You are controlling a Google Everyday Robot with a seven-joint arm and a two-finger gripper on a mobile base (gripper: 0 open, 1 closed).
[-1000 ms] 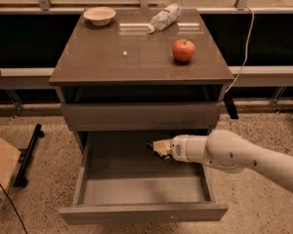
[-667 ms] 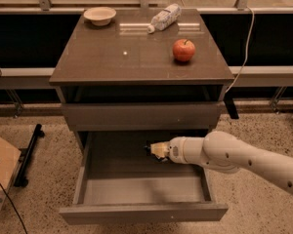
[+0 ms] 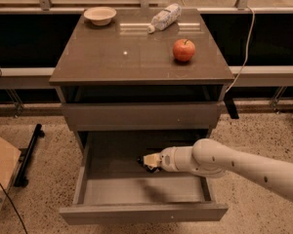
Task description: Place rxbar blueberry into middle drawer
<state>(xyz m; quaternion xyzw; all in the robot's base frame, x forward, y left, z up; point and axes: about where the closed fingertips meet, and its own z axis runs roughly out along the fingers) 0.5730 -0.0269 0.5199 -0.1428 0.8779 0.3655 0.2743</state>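
Observation:
The middle drawer (image 3: 141,212) is pulled out of the grey-brown cabinet, and its pale grey floor shows. My gripper (image 3: 149,161) reaches in from the right on a white arm and hangs over the drawer floor, about at its middle. A small dark shape (image 3: 146,167) sits at the gripper's tip. It may be the rxbar blueberry, but I cannot tell for sure. No other navy bar shows on the cabinet top or on the drawer floor.
On the cabinet top (image 3: 122,57) stand a red apple (image 3: 184,49), a clear plastic bottle (image 3: 164,16) lying down and a pale bowl (image 3: 99,15). A flat grey front panel (image 3: 141,116) is above the open drawer. A cardboard box (image 3: 1,172) stands on the floor at the left.
My gripper has moved a little left and down, deeper over the drawer floor. Nothing on the cabinet top has moved.

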